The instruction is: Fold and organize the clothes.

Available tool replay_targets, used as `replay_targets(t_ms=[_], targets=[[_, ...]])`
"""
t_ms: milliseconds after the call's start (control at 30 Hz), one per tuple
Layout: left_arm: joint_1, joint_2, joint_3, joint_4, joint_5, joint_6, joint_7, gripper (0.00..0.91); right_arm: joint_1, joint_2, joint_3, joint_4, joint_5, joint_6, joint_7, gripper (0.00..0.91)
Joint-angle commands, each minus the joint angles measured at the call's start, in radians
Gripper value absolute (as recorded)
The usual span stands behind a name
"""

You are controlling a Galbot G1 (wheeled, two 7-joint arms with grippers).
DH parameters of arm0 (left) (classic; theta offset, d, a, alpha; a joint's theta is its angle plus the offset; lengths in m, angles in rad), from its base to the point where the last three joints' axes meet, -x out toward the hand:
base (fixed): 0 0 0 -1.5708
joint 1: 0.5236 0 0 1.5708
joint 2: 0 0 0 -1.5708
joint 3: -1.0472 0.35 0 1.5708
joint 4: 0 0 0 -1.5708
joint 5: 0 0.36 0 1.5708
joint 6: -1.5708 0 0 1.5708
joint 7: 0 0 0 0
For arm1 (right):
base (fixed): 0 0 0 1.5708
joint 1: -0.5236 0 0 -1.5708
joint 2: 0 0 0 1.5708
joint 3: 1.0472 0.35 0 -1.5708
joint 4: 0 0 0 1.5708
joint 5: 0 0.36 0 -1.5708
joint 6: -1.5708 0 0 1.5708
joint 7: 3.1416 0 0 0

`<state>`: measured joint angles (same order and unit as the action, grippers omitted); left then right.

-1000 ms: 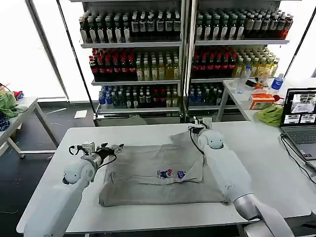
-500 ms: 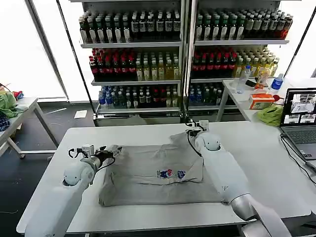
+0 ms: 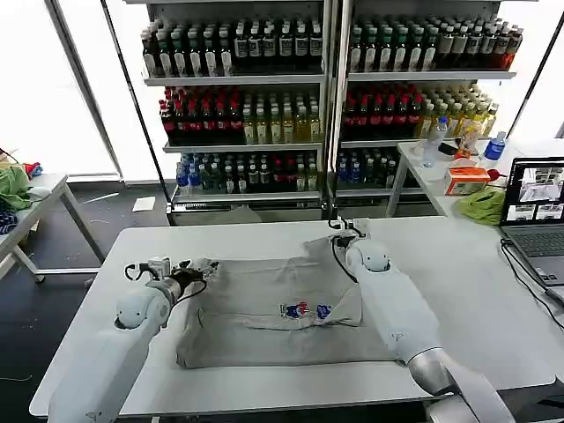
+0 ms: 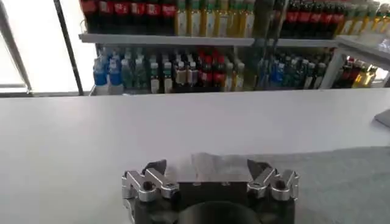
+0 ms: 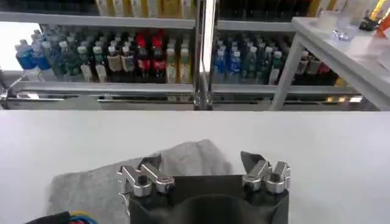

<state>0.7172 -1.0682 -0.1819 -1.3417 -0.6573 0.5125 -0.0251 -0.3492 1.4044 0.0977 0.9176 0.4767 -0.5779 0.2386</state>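
A grey short-sleeved cotton T-shirt (image 3: 282, 308) lies on the white counter (image 3: 493, 291). Left end effector (image 4: 207, 171) and right end effector (image 5: 201, 163) are spread wide at the T-shirt's far corners.

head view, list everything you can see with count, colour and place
T-shirt: one, grey, chest print, spread mid-table
table: one, white, under the shirt
drink shelves: two racks, many bottles, behind the table
laptop: one, open, table's right edge
side table: one, white, right rear, holding bottles and an orange box
green cloth: one, beside the laptop
left gripper: open, at the shirt's left sleeve
right gripper: open, at the shirt's far right corner
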Motion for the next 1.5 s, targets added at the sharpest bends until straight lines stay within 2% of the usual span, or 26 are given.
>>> replay_targets(t_ms=[33, 67, 100, 133, 167, 200, 233, 267, 300, 733, 1033, 1300, 1500], targets=[[0.004, -0.001, 0.004, 0.011, 0.003, 0.000, 0.001, 0.816, -0.007, 0.001, 0.000, -0.003, -0.003, 0.000, 0.003, 0.907], [0.005, -0.002, 0.005, 0.011, 0.003, 0.000, 0.002, 0.725, -0.007, 0.000, 0.000, -0.005, -0.004, 0.000, 0.002, 0.907], [0.006, -0.003, 0.007, 0.012, 0.003, 0.000, 0.003, 0.544, -0.008, -0.001, -0.001, -0.007, -0.003, 0.001, 0.002, 0.907], [0.007, -0.004, 0.009, 0.012, 0.004, 0.000, 0.002, 0.413, -0.009, -0.001, 0.001, -0.009, -0.003, 0.000, 0.002, 0.907], [0.008, -0.005, 0.011, 0.012, 0.006, 0.000, 0.002, 0.161, -0.009, -0.001, 0.002, -0.009, -0.003, 0.001, 0.003, 0.595], [0.009, -0.005, 0.012, 0.011, 0.007, 0.000, 0.002, 0.060, -0.011, -0.001, 0.004, -0.008, -0.002, 0.000, 0.004, 0.262], [0.010, -0.005, 0.014, 0.010, 0.007, -0.001, 0.002, 0.040, -0.012, -0.001, 0.004, -0.006, -0.002, 0.001, 0.008, 0.081], [0.012, -0.004, 0.015, 0.009, 0.011, -0.001, 0.002, 0.020, -0.016, -0.001, 0.004, -0.003, -0.001, 0.001, 0.019, 0.000], [0.013, -0.004, 0.016, 0.007, 0.013, -0.001, 0.003, 0.000, -0.020, -0.001, 0.006, 0.001, 0.000, 0.001, 0.023, 0.000], [0.036, -0.003, 0.041, -0.007, 0.140, -0.040, 0.032, 0.000, -0.060, -0.027, 0.010, 0.066, 0.016, 0.000, 0.028, 0.000], [0.031, -0.009, 0.035, -0.002, 0.146, -0.072, 0.022, 0.000, -0.075, -0.027, 0.028, 0.105, 0.026, 0.000, 0.029, 0.000], [0.067, 0.007, 0.004, -0.062, 0.143, -0.110, 0.024, 0.000, -0.148, -0.053, 0.051, 0.310, 0.044, -0.001, 0.028, 0.000], [0.104, 0.028, -0.026, -0.134, 0.139, -0.139, 0.031, 0.000, -0.214, -0.068, 0.090, 0.460, 0.024, -0.002, 0.037, 0.000]])
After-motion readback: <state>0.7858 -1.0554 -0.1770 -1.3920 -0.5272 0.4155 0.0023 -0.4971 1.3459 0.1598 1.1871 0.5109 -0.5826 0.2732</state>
